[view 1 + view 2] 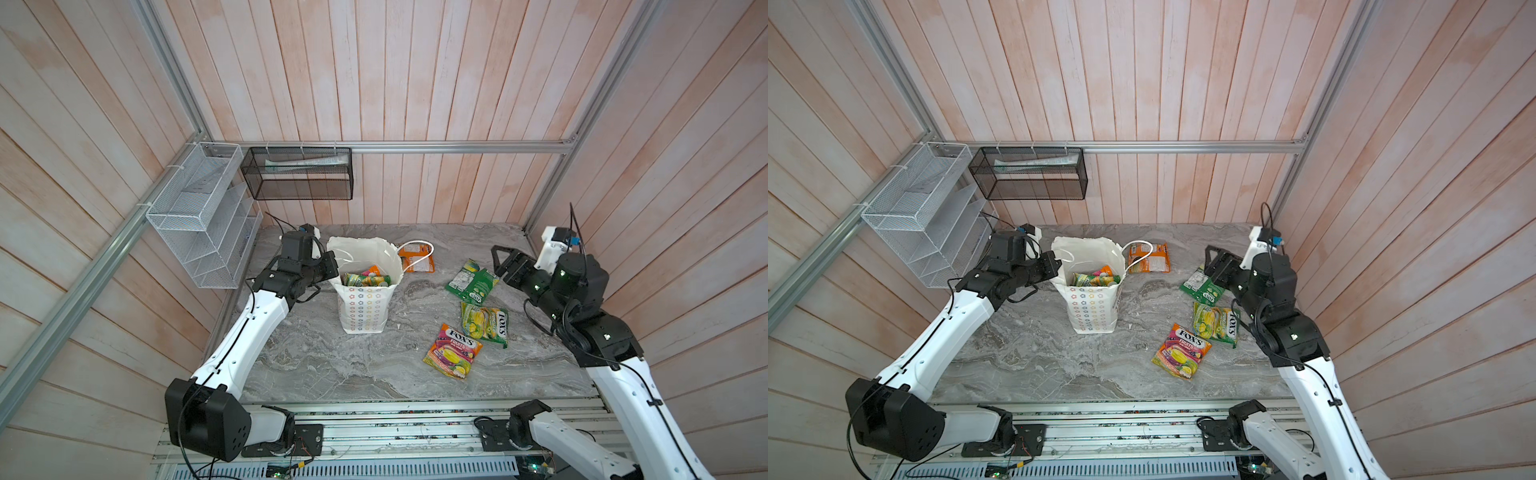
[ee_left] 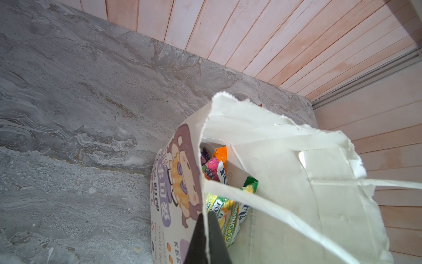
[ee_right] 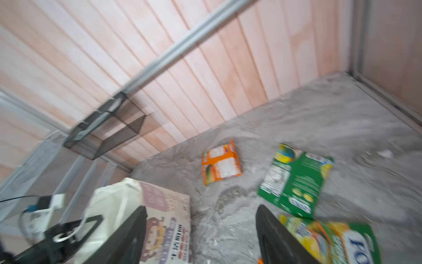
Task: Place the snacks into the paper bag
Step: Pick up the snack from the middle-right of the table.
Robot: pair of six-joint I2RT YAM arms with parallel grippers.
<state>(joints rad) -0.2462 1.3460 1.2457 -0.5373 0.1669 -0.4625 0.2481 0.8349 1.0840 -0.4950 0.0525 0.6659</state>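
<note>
The jaws of the left gripper (image 2: 206, 214) were pressed together, pinching the torn top rim of the paper bag (image 1: 365, 307). The bag stood upright toward the back left of the grey marble table (image 1: 332, 365). Several snacks (image 1: 365, 279) sat inside it, below the pinched rim.

The jaws of the right gripper (image 3: 201, 208) were spread wide. The right wrist view was blurred, but nothing seemed to lie between them.

Four more pouches lay flat on the table outside the bag. An orange pouch (image 1: 417, 258) lay just beside the bag at the back. A green pouch (image 1: 471, 282) lay near the right gripper, with a yellow-green pouch (image 1: 484, 318) in front of it. An orange-pink pouch (image 1: 453, 351) lay nearest the front edge.
</note>
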